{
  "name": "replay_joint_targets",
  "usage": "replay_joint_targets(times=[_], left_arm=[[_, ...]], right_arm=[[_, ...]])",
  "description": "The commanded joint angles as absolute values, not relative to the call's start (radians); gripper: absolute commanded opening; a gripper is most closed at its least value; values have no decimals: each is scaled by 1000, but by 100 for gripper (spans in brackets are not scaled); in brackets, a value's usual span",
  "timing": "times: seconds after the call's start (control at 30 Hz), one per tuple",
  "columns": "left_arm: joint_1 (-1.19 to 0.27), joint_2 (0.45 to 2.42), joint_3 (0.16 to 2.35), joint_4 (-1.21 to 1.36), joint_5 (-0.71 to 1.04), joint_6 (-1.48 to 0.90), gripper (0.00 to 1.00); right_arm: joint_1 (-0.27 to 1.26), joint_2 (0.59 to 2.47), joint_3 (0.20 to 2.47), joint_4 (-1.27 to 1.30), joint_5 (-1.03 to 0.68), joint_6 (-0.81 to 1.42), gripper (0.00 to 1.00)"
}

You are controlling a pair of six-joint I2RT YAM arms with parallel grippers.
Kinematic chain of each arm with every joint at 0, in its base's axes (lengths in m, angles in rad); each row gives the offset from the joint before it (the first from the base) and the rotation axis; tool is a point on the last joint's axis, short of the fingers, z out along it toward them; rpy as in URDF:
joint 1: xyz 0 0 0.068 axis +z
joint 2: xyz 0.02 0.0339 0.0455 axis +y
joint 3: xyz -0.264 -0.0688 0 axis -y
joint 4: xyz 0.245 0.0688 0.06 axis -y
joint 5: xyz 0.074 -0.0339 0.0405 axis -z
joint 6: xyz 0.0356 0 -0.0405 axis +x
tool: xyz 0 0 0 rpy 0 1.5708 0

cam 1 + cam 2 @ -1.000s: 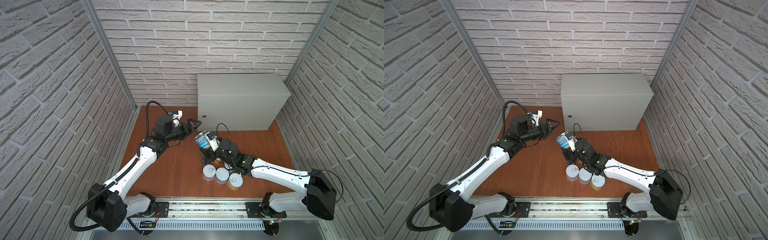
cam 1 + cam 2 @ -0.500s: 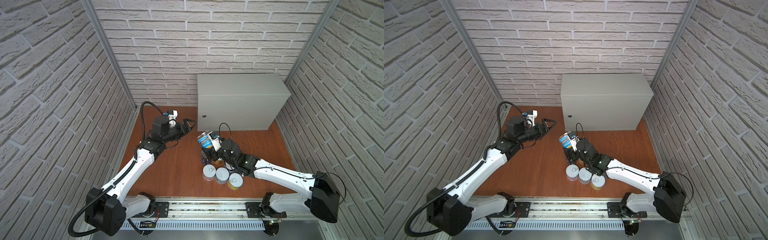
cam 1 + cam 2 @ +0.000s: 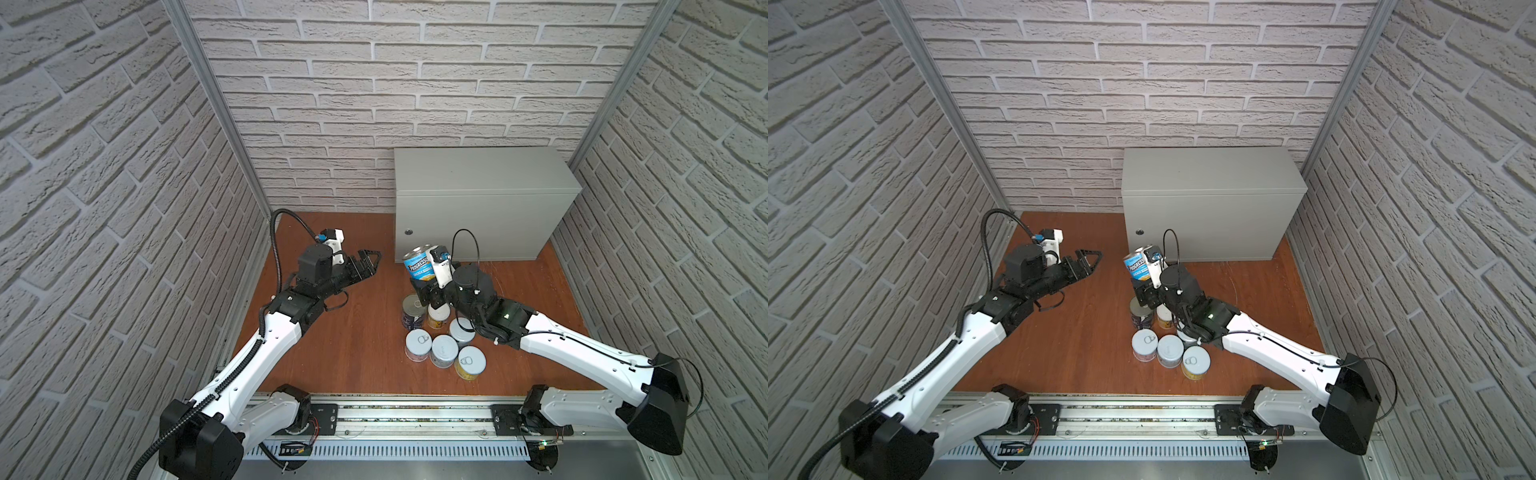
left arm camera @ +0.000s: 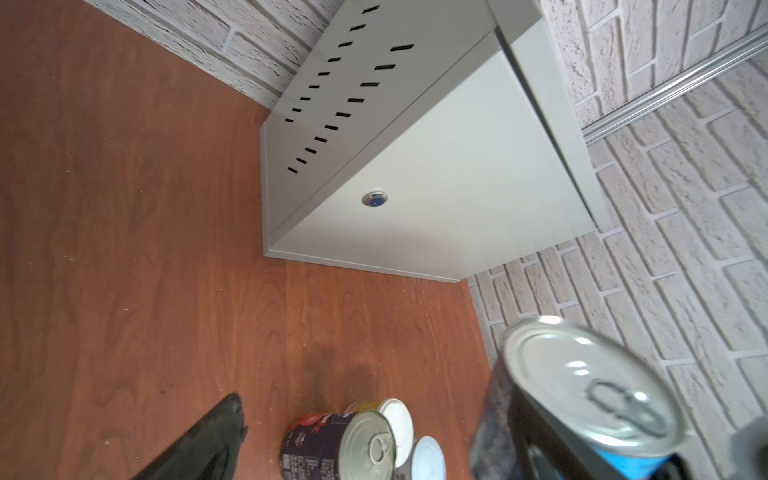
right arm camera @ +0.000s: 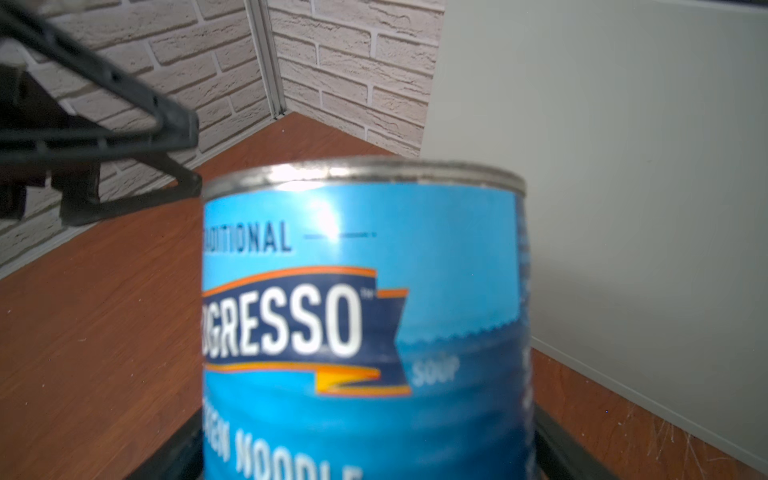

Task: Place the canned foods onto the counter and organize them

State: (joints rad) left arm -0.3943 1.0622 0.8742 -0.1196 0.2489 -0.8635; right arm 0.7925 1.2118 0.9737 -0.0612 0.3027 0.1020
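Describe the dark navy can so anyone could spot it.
Find the grey cabinet, then the can cluster on the wooden floor before it. The dark navy can stands at the cluster's far-left corner, the only tall, dark-labelled one there.

Metal cans, 7 total. Tall, 2: blue Progresso soup can [image 3: 419, 266], dark navy can [image 3: 412, 318]. Short w/ pale lids, 5: yellow-label can [image 3: 439, 322], second yellow can [image 3: 471, 365], pinkish can [image 3: 418, 347], greyish-teal can [image 3: 444, 353], half-hidden can [image 3: 460, 330]. Light grey metal box desk [image 3: 478, 174]: 1, w/ 1 round lock [image 3: 409, 232]. Reddish-brown wooden floor [image 3: 353, 332]: 1. White robot arms, 2: left arm [image 3: 257, 353], right arm [image 3: 582, 349]. Black pincers, 2: left pincer [image 3: 373, 262], right pincer [image 3: 424, 286].
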Motion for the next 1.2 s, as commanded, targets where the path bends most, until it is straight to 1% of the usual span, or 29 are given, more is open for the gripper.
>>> replay_joint_targets(times=[0.0, 0.07, 0.33, 0.6, 0.73, 0.87, 1.17], left_arm=[[-389, 1029, 867, -138, 210, -777, 98], [-388, 1013, 873, -166, 209, -752, 98], [-390, 942, 812, -155, 233, -747, 98], [-393, 907, 781, -146, 272, -764, 98], [-394, 910, 779, -145, 278, -765, 98], [-398, 921, 787, -141, 294, -770, 98], [-405, 940, 799, -150, 301, -771, 98]], right_arm=[[747, 1144, 1091, 107, 380, 73, 77], [709, 1147, 1122, 113, 406, 76, 77], [517, 1160, 1237, 135, 361, 89, 78], [417, 1112, 1295, 182, 321, 8, 79], [371, 1108, 1267, 295, 334, -39, 80], [303, 1134, 1259, 399, 314, -67, 80], [112, 1212, 1343, 439, 241, -9, 81]])
